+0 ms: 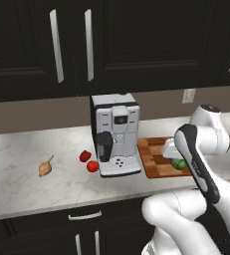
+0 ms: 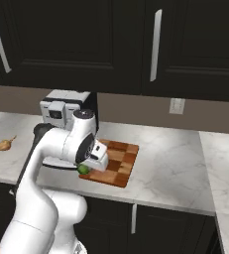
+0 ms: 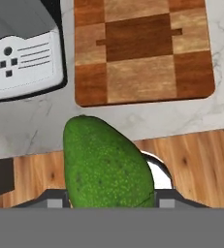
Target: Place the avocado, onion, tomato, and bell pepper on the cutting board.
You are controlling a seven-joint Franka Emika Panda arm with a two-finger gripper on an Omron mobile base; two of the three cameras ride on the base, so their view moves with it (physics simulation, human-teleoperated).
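My gripper [image 3: 108, 197] is shut on the avocado [image 3: 106, 167], a green, bumpy fruit that bulges between the fingers. In the base views the avocado [image 1: 179, 163] [image 2: 83, 169] hangs under the hand at the near left corner of the cutting board [image 1: 156, 162] [image 2: 120, 158], over the counter's front edge. The board [image 3: 142, 53] is bare. Left of the coffee machine lie the bright tomato [image 1: 92, 166], the darker bell pepper [image 1: 85, 156] just behind it, and further left the tan onion [image 1: 45, 168] [image 2: 5, 144].
A white and black coffee machine [image 1: 115, 132] [image 2: 61, 111] [image 3: 21, 53] stands on the marble counter between the board and the other vegetables. Dark cabinets hang above. Wooden floor shows below the counter edge in the hand view.
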